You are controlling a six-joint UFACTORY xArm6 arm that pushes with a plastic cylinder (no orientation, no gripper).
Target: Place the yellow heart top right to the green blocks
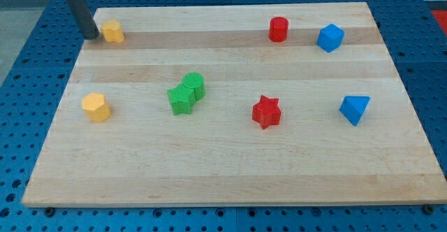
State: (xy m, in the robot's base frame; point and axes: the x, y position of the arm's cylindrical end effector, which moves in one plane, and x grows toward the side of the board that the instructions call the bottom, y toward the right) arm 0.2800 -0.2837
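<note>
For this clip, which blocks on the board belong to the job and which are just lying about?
Part of the job:
yellow heart, with my tip at its left side
green blocks, two touching near the board's middle

Lying about:
yellow block
red cylinder
red star
blue cube
blue triangle

1. Our rod (78, 8) comes in from the view's top left, leaning slightly so the lower end sits further right.
2. Our tip (91, 35) is down at board level in the top-left corner.
3. Upper arm is out of frame.
</note>
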